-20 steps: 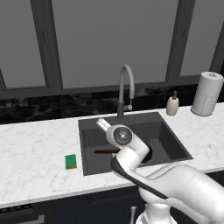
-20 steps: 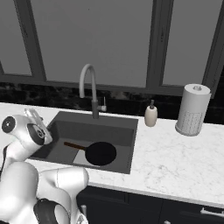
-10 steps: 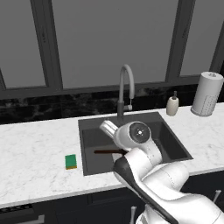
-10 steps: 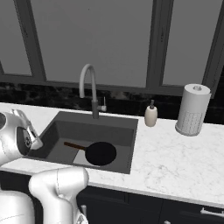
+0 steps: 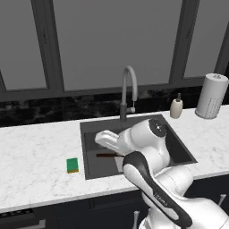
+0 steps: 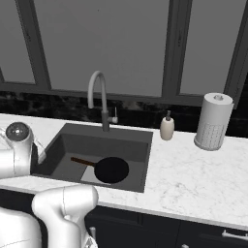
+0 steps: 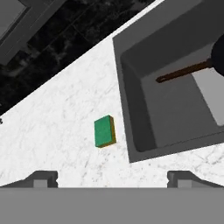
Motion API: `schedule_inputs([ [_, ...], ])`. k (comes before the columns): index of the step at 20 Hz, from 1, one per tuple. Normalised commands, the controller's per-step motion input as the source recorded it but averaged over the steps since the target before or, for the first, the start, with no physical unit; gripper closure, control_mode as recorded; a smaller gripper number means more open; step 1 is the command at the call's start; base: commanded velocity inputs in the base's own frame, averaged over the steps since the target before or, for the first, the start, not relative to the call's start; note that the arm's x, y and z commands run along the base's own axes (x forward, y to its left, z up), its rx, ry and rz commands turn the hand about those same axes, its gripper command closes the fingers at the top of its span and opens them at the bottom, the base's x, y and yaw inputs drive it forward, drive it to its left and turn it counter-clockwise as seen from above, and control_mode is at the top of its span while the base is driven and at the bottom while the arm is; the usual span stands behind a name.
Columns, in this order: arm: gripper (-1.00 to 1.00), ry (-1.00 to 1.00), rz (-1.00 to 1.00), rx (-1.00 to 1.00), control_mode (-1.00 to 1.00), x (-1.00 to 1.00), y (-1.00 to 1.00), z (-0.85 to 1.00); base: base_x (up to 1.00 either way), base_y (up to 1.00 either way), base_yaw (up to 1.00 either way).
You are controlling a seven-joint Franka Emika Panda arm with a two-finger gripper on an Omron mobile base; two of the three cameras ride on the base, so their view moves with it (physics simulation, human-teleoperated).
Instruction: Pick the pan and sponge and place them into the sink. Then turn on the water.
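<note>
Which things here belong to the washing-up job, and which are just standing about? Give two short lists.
Job:
- pan, already lying in the sink
- sponge, on the counter left of the sink
- faucet, no water running
- hand, open, to the right of the sponge

Standing about:
- soap bottle
- paper towel roll

We see the black pan (image 6: 111, 169) flat in the dark sink (image 6: 130, 147), handle toward ten o'clock, and the green-topped sponge (image 5: 72, 165) on the counter at the sink's nine o'clock.
</note>
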Motion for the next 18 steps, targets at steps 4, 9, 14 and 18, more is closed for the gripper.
schedule_inputs([
  [4, -1.00, 0.31, 0.31, -0.02, -1.00, 0.00, 0.59, 0.00, 0.00, 0.00, 0.00],
  [9, -1.00, 0.19, 0.07, -0.12, -1.00, 0.00, 0.50, -0.01, 0.00, 0.00, 0.00],
  [14, -1.00, 0.00, 0.00, -0.21, -1.00, 0.02, 0.28, 0.00, 0.00, 0.00, 0.00],
  [18, -1.00, 0.03, 0.00, -0.24, -1.00, 0.11, 0.25, -0.16, 0.00, 0.00, 0.00],
])
